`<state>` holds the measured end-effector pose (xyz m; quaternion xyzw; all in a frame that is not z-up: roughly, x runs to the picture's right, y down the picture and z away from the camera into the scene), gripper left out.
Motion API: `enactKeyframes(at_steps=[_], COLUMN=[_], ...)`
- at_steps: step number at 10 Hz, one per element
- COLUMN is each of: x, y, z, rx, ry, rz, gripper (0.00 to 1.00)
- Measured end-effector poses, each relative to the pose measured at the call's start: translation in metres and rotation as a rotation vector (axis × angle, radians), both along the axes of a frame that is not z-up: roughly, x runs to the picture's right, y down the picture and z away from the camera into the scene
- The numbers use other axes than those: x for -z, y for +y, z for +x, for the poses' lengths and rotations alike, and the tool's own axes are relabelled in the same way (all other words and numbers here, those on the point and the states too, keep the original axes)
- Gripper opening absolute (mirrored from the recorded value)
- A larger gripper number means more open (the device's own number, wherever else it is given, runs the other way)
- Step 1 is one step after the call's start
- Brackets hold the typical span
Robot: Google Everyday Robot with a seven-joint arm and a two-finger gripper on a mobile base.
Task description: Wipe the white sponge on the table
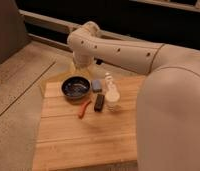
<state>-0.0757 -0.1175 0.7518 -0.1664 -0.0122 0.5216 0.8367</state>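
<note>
Tool [82, 67] hangs off the down-turned end of the cream arm [123, 50], over the table's far edge and just behind the dark bowl [76, 88]. It is faint but visible below the arm's end. Jaws stand wide and I see nothing held between them. It isn't touching the bowl or anything else on the table. Table [83, 140] is a square top of honey-coloured planks with visible seams, sitting mid-frame on the speckled grey concrete floor [18, 100]. The robot's bulky body covers the table's right side. All items are bunched in the table's far half, while the near half is bare wood. The bowl is the leftmost item, round and dark, with something glinting inside that I can't make out. Sponge [96, 85] lies flat just right of the bowl, close to its rim or touching it, I can't tell which. It reads pale blue-grey in this light rather than clean white. A white bottle [111, 95] stands upright just right of the sponge, narrow neck on top. A small dark rectangular block [99, 102] lies flat in front of the sponge and next to the bottle's base. A thin red-orange item [84, 108] lies at an angle near the block, in front of the bowl; type unclear. The tool is well clear of the sponge, up and to its left.
</note>
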Motion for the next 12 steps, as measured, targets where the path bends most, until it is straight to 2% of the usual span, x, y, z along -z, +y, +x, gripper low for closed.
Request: enactKeyframes(at_steps=[2, 4, 8, 11, 12], x=[-0.005, -0.020, -0.062, -0.094, -0.109], y=[-0.013, -0.017, -0.009, -0.001, 0.006], z=[0.009, 0.025, 0.055, 0.073, 0.080], rx=[0.003, 0.003, -0.022, -0.020, -0.021], ry=[-0.041, -0.067, -0.078, -0.078, -0.067], rz=[0.038, 0.048, 0.009, -0.026, -0.052], gripper=[0.65, 0.65, 0.65, 0.65, 0.65])
